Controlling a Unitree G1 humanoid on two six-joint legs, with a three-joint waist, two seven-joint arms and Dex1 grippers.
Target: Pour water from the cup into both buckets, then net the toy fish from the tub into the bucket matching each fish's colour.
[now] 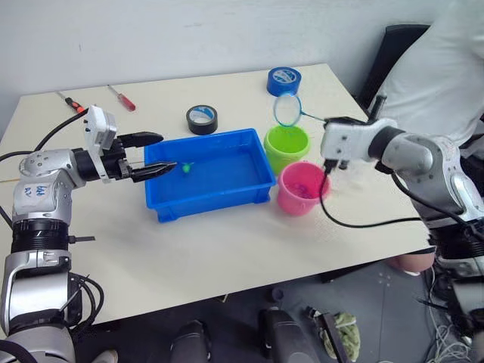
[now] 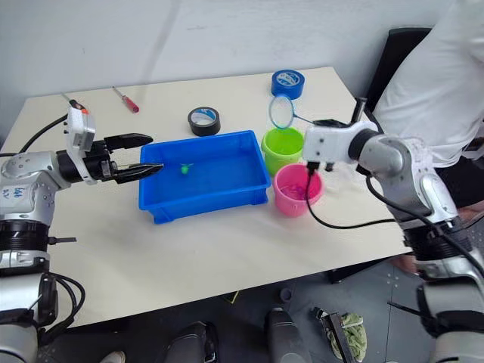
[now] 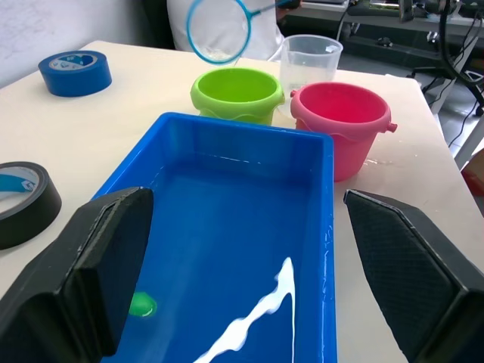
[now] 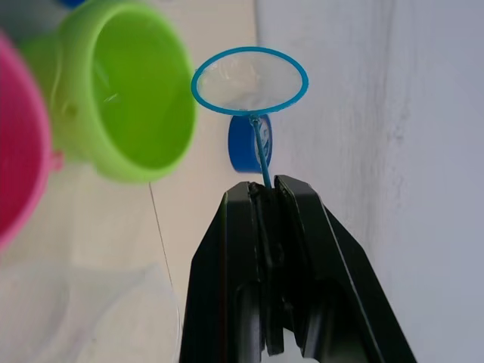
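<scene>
The net (image 1: 287, 110), a light-blue hoop with fine mesh, hangs above the lime-green bucket (image 1: 286, 147), its thin handle clamped in the closed right gripper (image 4: 265, 198). A tilt could drop any catch beside the smooth rim. The left gripper (image 1: 155, 156) hovers wide open, empty, over the glossy blue tub (image 1: 215, 200), where one green fish (image 1: 184, 168) lies.

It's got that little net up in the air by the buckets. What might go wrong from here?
The right end effector pinches the net by its thin handle, so it might twist or slip. The net hangs above the green bucket, so a careless swing could knock it or the pink bucket over. The green fish in the tub sits close to the open left end effector, crowding the scoop.
</scene>
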